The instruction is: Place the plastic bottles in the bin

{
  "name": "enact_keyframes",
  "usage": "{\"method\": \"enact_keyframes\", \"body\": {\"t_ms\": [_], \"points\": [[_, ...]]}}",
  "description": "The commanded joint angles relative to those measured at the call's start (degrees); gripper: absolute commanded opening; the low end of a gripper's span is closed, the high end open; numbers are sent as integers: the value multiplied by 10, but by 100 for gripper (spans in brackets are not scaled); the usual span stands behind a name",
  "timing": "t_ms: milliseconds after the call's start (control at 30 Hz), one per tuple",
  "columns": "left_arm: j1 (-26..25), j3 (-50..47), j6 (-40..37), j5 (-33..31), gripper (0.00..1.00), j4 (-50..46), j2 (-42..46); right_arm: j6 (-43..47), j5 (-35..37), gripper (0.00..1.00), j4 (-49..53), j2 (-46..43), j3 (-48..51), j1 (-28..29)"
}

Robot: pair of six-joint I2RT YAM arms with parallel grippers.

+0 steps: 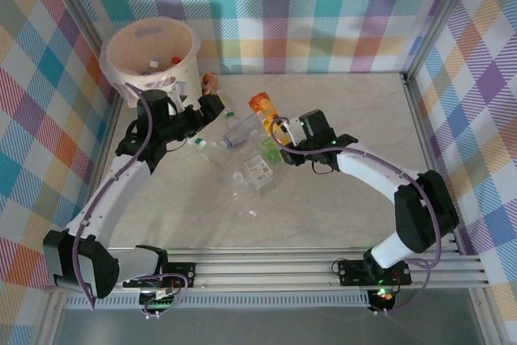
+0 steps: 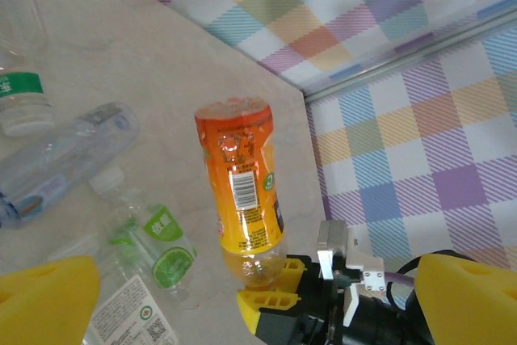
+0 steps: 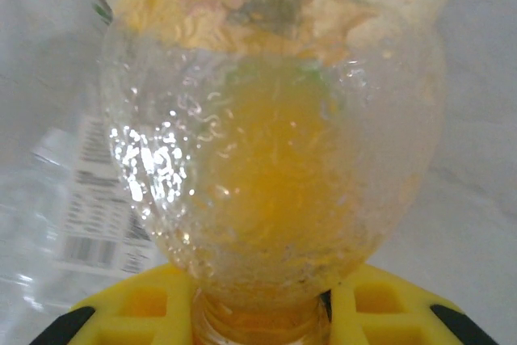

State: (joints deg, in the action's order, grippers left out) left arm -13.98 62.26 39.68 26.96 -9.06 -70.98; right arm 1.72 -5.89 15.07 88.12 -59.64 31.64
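Clearly the right gripper clamps the orange-labelled bottle, apparently by its neck; the left gripper gapes wide near the cream bin.

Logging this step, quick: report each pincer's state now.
Left pincer: open, empty.
Right pincer: shut on the neck of the orange-labelled bottle.

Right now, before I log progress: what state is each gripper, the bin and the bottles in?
Orange-label bottle: held by its neck.
Right gripper: shut on that bottle.
Left gripper: open, empty.
Bin: upright, some bottles inside.
Green-label bottle: lying flat, crushed.
Blue-label bottle: lying flat.
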Motion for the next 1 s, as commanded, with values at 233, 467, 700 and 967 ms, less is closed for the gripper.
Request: {"method": "enact_keyframes", "body": {"t_ms": [233, 467, 700, 967], "points": [[-50, 3, 35, -4, 100, 76, -69, -133, -226, 11, -93, 13, -45, 30], [-73, 26, 31, -68, 100, 62, -105, -192, -306, 13, -142, 30, -59, 66], [-77, -2, 36, -73, 85, 112, -101, -241, -358, 14, -132, 54, -90, 69], [-78, -14, -3, -69, 53, 94, -84, -262, -381, 20, -122, 58, -90, 70]]}}
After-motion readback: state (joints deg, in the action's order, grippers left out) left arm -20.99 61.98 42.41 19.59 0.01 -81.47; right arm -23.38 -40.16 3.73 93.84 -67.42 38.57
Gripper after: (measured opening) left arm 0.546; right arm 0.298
